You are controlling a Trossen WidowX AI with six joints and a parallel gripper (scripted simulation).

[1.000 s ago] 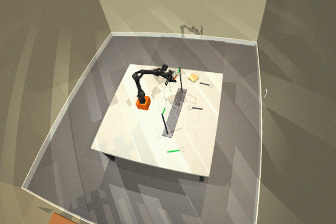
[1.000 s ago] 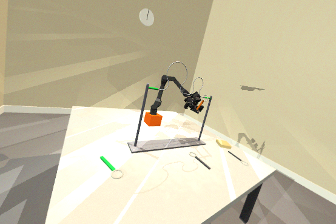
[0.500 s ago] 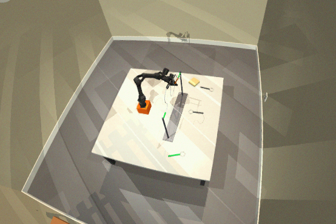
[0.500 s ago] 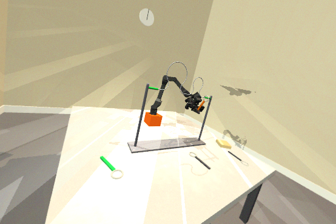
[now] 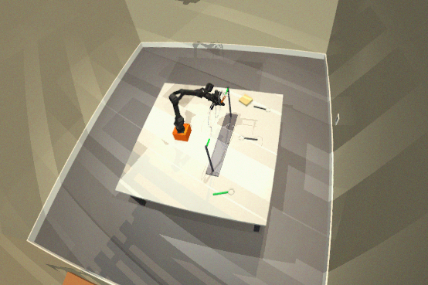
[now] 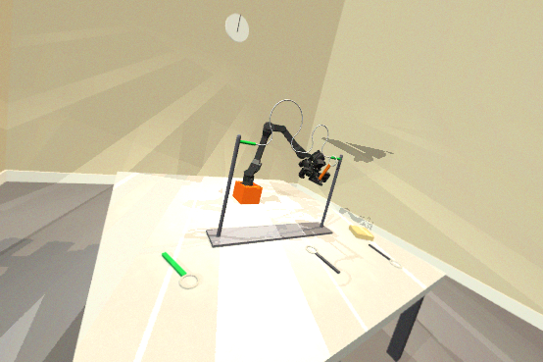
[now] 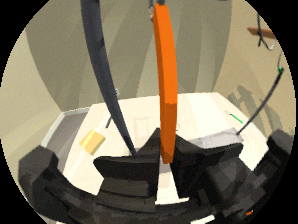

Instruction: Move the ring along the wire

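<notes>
My gripper [image 5: 222, 102] [image 6: 320, 179] [image 7: 160, 129] is shut on the orange handle [image 5: 224, 98] [image 6: 325, 171] [image 7: 167, 65], which slants up to the ring. In the exterior view the small pale ring [image 6: 329, 164] appears around the green part [image 6: 338, 159] [image 5: 227, 90] next to the far post [image 5: 229, 104] [image 6: 331, 194] [image 7: 102, 70]. Exact contact is too small to tell. The thin grey wire [image 6: 286, 99] loops away toward the other green part [image 5: 208, 142] [image 6: 248, 142] at the near post [image 5: 208, 158] [image 6: 228, 184] [image 7: 262, 107]. In the wrist view the ring is mostly cut off.
The posts stand on a dark base [image 5: 221, 149] [image 6: 270, 234]. A yellow block [image 5: 246, 100] [image 6: 361, 232] [image 7: 92, 142] lies beyond the far post. Two black-handled rings and a green-handled ring [image 5: 221, 193] [image 6: 173, 264] lie on the table.
</notes>
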